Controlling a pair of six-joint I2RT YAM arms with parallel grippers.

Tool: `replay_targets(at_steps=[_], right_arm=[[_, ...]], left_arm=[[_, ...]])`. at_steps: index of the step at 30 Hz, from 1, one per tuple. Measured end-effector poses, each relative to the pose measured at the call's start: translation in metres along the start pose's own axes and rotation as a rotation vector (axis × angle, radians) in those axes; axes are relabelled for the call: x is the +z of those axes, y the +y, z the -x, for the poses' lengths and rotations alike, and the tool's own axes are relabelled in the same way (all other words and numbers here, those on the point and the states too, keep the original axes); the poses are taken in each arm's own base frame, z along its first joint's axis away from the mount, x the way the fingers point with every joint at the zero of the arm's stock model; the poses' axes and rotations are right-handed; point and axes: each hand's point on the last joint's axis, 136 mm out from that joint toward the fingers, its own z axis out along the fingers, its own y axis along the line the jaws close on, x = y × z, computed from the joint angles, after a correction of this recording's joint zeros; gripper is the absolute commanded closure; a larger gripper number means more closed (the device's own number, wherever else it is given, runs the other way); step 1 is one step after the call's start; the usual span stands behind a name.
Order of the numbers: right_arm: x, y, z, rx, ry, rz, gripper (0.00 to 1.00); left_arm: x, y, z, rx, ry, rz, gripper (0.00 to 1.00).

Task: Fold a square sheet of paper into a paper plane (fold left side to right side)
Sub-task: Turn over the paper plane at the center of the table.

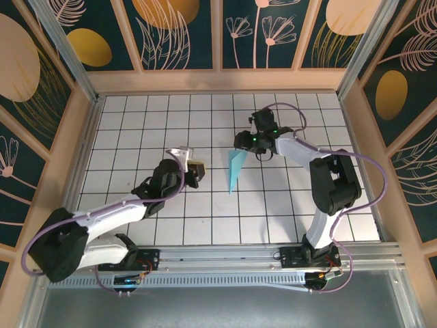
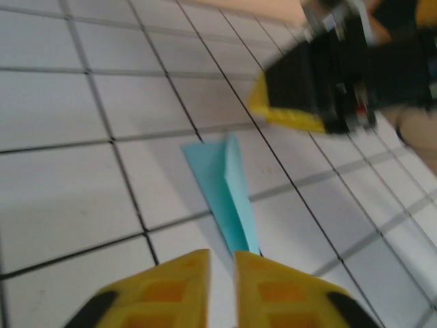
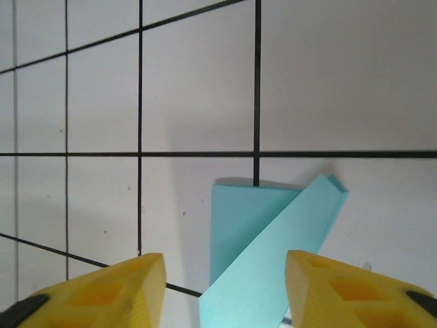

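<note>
The paper plane [image 1: 235, 172] lies creased and pointed on the tiles [image 1: 136, 123]; the right gripper [image 3: 225, 263] gapes, released; the left gripper [image 2: 222, 256] is barely ajar, empty; little seems left.

Light-blue paper plane [image 1: 235, 171], yellow fingers [image 3: 113, 290]

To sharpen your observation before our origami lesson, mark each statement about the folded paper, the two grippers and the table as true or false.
1. The paper plane is light blue and pointed. True.
2. The right gripper has its fingers pressed together. False: they stand wide apart.
3. The table is covered in white grid tiles. True.
4. The left gripper holds the paper plane high in the air. False: the plane rests on the tiles, just ahead of its fingers.
</note>
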Motion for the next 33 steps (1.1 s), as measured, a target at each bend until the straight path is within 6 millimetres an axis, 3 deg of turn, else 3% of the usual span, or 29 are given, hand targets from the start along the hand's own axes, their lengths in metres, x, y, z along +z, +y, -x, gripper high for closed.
replay_targets(at_steps=[4,8,13,16,22,29,33], right_arm=[[0.005,0.014,-0.020,-0.070,0.010,-0.102,0.38],[0.020,0.022,-0.037,-0.129,0.028,-0.174,0.36],[0.046,0.008,-0.053,-0.154,0.072,-0.283,0.36],[0.052,-0.005,-0.058,-0.151,0.084,-0.341,0.40],[0.049,-0.014,-0.058,-0.144,0.074,-0.396,0.60],[0.040,-0.016,-0.054,-0.134,0.053,-0.423,0.96],[0.020,-0.006,-0.044,-0.138,0.014,-0.408,1.00]], left_arm=[[-0.019,0.019,0.022,-0.039,-0.124,0.108,0.71],[-0.031,0.033,0.030,-0.053,-0.179,0.182,0.70],[-0.041,0.044,0.029,-0.056,-0.197,0.233,0.70],[-0.044,0.046,0.030,-0.056,-0.203,0.249,0.70],[-0.047,0.051,0.029,-0.053,-0.201,0.275,0.69],[-0.049,0.057,0.026,-0.049,-0.196,0.306,0.69],[-0.053,0.061,0.028,-0.047,-0.206,0.333,0.69]])
